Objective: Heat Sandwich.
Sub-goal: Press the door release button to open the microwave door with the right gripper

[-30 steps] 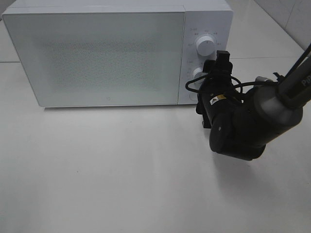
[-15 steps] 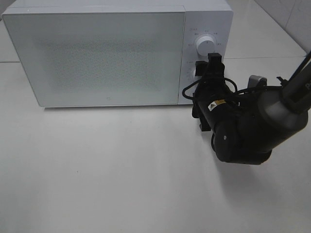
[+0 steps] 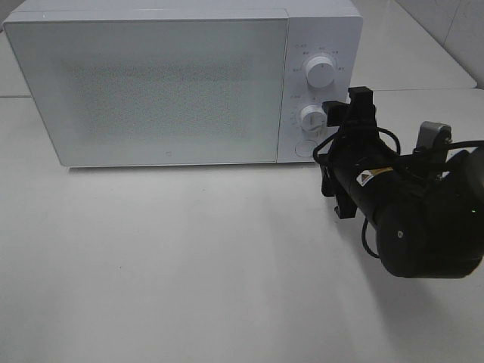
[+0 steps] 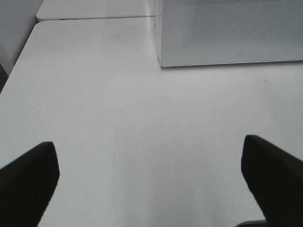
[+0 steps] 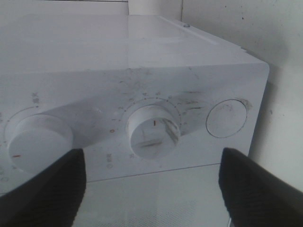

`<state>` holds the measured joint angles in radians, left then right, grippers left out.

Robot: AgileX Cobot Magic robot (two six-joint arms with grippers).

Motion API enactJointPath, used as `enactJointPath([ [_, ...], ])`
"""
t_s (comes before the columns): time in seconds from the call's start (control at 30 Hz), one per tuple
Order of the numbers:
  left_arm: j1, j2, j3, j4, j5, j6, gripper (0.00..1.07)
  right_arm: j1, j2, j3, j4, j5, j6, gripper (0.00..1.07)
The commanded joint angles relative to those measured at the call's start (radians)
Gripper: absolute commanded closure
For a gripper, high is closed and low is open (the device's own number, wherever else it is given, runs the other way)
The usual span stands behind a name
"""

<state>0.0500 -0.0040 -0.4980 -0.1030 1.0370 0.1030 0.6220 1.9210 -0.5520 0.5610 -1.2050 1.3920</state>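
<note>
Right gripper (image 3: 346,106) pulls back to 3 o'clock of the lower knob (image 3: 311,117), jaws open and empty, timer probably set

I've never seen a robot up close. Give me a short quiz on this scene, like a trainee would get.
1. True or false: the door of the microwave is open.
2. The right arm holds its open jaws in front of which part? A) the lower knob B) the door's left edge C) the microwave's top
3. Fill in: just below the lower knob sits a round ____.
Key: 1 false; 2 A; 3 button.
</note>
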Motion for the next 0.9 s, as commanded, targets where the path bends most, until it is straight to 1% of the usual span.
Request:
enactJointPath([
  [0.03, -0.008, -0.027, 0.004, -0.003, -0.006, -0.002, 0.03, -0.004, -0.067, 0.041, -0.031, -0.009, -0.028, 0.31],
  [0.1, -0.008, -0.027, 0.004, -0.003, -0.006, -0.002, 0.03, -0.004, -0.082, 0.050, -0.035, 0.017, -0.040, 0.31],
  [0.17, -0.008, -0.027, 0.004, -0.003, -0.006, -0.002, 0.03, -0.004, -0.144, 0.064, -0.042, 0.147, -0.121, 0.31],
  [0.2, -0.008, -0.027, 0.004, -0.003, -0.006, -0.002, 0.03, -0.006, -0.161, 0.064, -0.042, 0.191, -0.154, 0.31],
  [0.23, -0.008, -0.027, 0.004, -0.003, -0.006, -0.002, 0.03, -0.006, -0.161, 0.064, -0.042, 0.191, -0.154, 0.31],
  [0.27, -0.008, -0.027, 0.004, -0.003, -0.006, -0.002, 0.03, -0.007, -0.182, 0.063, -0.042, 0.247, -0.200, 0.31],
  [0.3, -0.008, -0.027, 0.004, -0.003, -0.006, -0.002, 0.03, -0.007, -0.225, 0.061, -0.036, 0.353, -0.304, 0.31],
  [0.37, -0.008, -0.027, 0.004, -0.003, -0.006, -0.002, 0.03, -0.007, -0.262, 0.061, -0.030, 0.435, -0.405, 0.31],
  [0.4, -0.008, -0.027, 0.004, -0.003, -0.006, -0.002, 0.03, -0.007, -0.262, 0.061, -0.030, 0.435, -0.405, 0.31],
  [0.47, -0.008, -0.027, 0.004, -0.003, -0.006, -0.002, 0.03, -0.007, -0.319, 0.061, -0.029, 0.540, -0.567, 0.31],
  [0.53, -0.008, -0.027, 0.004, -0.003, -0.006, -0.002, 0.03, -0.007, -0.355, 0.061, -0.029, 0.600, -0.680, 0.31],
  [0.57, -0.008, -0.027, 0.004, -0.003, -0.006, -0.002, 0.03, -0.007, -0.355, 0.061, -0.029, 0.600, -0.680, 0.31],
  [0.7, -0.008, -0.027, 0.004, -0.003, -0.006, -0.002, 0.03, -0.007, -0.450, 0.061, -0.029, 0.725, -1.008, 0.31],
  [0.73, -0.008, -0.027, 0.004, -0.003, -0.006, -0.002, 0.03, -0.007, -0.450, 0.061, -0.029, 0.725, -1.008, 0.31],
  [0.83, -0.008, -0.027, 0.004, -0.003, -0.006, -0.002, 0.03, -0.007, -0.500, 0.060, -0.029, 0.777, -1.159, 0.31],
  [0.87, -0.008, -0.027, 0.004, -0.003, -0.006, -0.002, 0.03, -0.007, -0.535, 0.053, -0.029, 0.821, -1.260, 0.31],
  [0.9, -0.008, -0.027, 0.004, -0.003, -0.006, -0.002, 0.03, -0.007, -0.535, 0.053, -0.029, 0.821, -1.260, 0.31],
])
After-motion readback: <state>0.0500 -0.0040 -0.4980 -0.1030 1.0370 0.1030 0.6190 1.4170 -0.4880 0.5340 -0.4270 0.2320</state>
